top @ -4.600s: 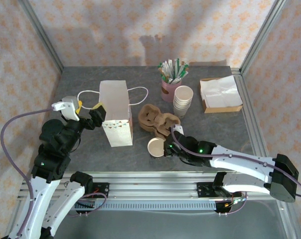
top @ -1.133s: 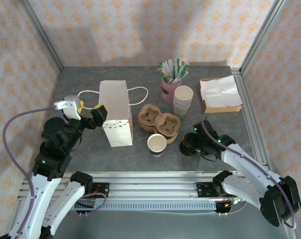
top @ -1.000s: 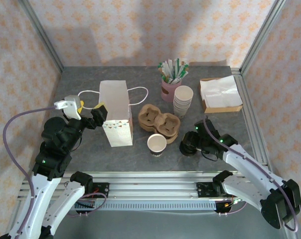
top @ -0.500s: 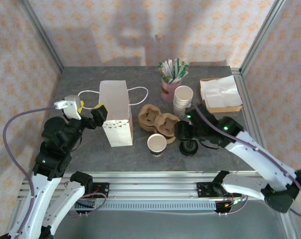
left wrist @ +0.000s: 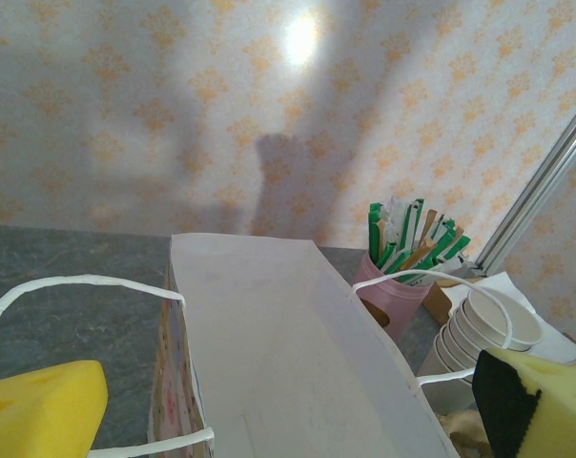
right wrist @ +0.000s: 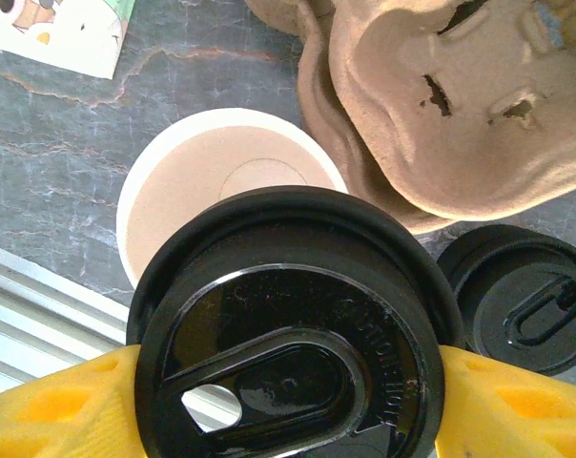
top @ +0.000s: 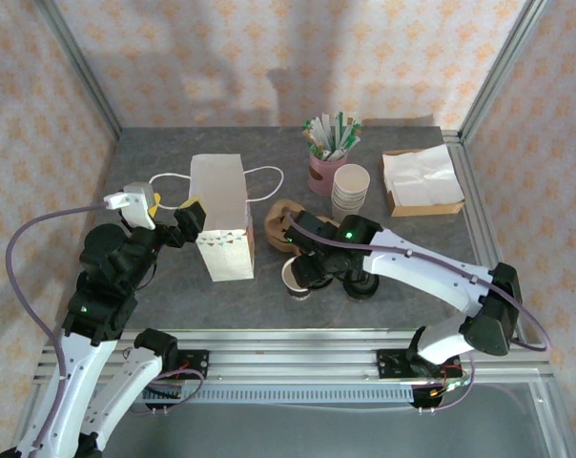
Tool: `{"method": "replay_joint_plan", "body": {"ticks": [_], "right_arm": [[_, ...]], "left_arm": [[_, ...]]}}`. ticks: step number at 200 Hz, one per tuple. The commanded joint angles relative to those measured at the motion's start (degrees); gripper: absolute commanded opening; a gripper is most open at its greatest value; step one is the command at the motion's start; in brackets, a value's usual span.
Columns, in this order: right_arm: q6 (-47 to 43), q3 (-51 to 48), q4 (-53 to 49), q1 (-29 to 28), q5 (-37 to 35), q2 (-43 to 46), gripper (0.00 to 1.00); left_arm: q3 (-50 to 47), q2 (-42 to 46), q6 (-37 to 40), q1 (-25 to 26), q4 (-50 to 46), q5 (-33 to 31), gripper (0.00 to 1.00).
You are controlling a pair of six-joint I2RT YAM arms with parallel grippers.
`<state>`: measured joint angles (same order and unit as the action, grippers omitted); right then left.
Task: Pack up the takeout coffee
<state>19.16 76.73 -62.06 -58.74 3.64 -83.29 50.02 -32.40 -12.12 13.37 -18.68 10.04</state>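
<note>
The takeout coffee cup (right wrist: 207,181) stands open-topped on the table, also seen just left of my right hand (top: 292,280). My right gripper (right wrist: 288,410) is shut on a round black lid (right wrist: 288,315), its yellow pads (right wrist: 50,410) pressing both sides. The lid hangs just above the cup and covers its near half. From above, the right gripper (top: 312,265) sits over the cup in front of the carrier. My left gripper (left wrist: 288,420) is open, its yellow pads (left wrist: 40,410) either side of the white paper bag (left wrist: 269,353), which stands upright (top: 221,224).
A second black lid (right wrist: 531,305) lies on the table right of the cup (top: 362,282). A brown pulp cup carrier (right wrist: 460,105) sits just behind. Further back are stacked white cups (top: 350,194), a pink holder of sachets (top: 326,153) and a napkin tray (top: 421,181).
My right arm has lifted a black lid from the spot at the right and swung left with it over the open cup. One lid stays on the table. The left arm is still.
</note>
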Motion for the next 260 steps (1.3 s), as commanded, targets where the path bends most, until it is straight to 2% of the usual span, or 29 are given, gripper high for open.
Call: {"method": "replay_joint_plan", "body": {"ticks": [1,113,260], "right_arm": [[-1.54,1.45,0.92,-0.30,-1.08,-1.32,0.68],[-1.08,0.54,7.28,-0.30,0.64,-5.06,0.67],[-0.44,-1.14,6.86,-0.31,0.16,-6.97,0.66]], "left_arm": [[0.72,0.49,-0.44,-0.36,-0.41,0.76,1.00],[0.62,0.83,-0.45,-0.36,-0.47,0.59,1.00],[0.63,0.80,-0.36,-0.36,-0.54,0.68,1.00]]}}
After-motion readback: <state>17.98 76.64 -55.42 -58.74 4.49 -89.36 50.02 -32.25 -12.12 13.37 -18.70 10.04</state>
